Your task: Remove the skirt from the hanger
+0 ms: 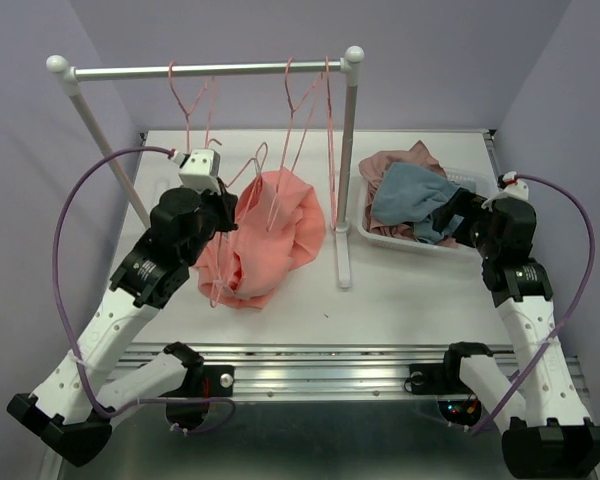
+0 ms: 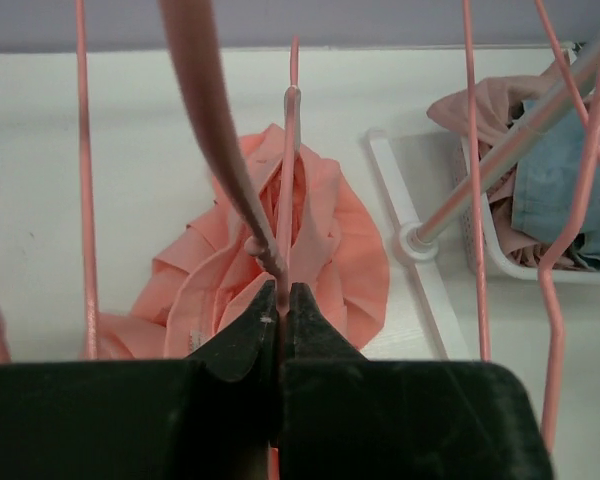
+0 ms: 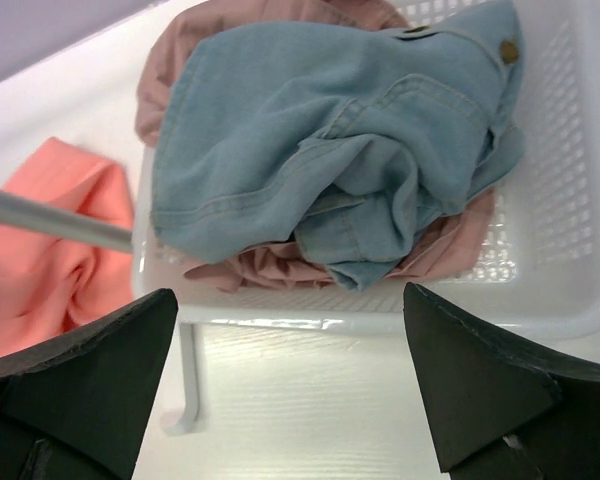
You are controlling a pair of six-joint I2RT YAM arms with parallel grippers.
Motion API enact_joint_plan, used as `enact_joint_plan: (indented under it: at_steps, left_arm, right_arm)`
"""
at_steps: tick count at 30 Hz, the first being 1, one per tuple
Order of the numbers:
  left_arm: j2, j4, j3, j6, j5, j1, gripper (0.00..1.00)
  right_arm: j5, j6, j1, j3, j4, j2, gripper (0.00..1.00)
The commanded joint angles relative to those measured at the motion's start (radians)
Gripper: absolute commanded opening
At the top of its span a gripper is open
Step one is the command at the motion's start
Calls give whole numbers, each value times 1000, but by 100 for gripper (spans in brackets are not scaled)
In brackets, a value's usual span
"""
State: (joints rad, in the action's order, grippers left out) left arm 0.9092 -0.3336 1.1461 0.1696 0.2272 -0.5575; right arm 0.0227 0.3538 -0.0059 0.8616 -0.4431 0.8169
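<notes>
The salmon skirt (image 1: pixel 270 235) lies crumpled on the table left of the rack post; it also shows in the left wrist view (image 2: pixel 325 235) and at the left edge of the right wrist view (image 3: pixel 50 250). A pink wire hanger (image 1: pixel 257 172) rises over it. My left gripper (image 1: pixel 228 197) is shut on that hanger's wire (image 2: pixel 291 150), jaws pinched together (image 2: pixel 283 293) just above the skirt. Whether the skirt still hangs from the hanger I cannot tell. My right gripper (image 1: pixel 458 215) is open and empty (image 3: pixel 290 390), in front of the basket.
A white clothes rack, rail (image 1: pixel 210 70) and post (image 1: pixel 345 170), carries three empty pink hangers (image 1: pixel 190 100) (image 1: pixel 305 95). A white basket (image 1: pixel 380 232) at the right holds a grey-blue garment (image 3: pixel 320 150) over a mauve-pink one (image 3: pixel 270 265).
</notes>
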Motion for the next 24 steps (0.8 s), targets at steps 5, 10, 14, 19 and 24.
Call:
enact_joint_plan:
  at_steps: [5,10,14,19,24]
  left_arm:
    - [-154,64,-215,231,-86,-47,0]
    - [-193,41,-307,326,-91,-137,0]
    - [-242,73,-409,432,-8,-263,0]
    - [-215,120,-483,547,56,-415,0]
    - [-182,119,-473,588,181,-545,0]
  right_arm:
    - [-459,123,1,-139,47,-140,100]
    - [-729,169,1,-292,162,-194,100]
    - [-816,171,29,-355,207,-202,100]
    - [-671,198,298,-400,297,-164,100]
    - [-356,189,723,-411,492,-23,100]
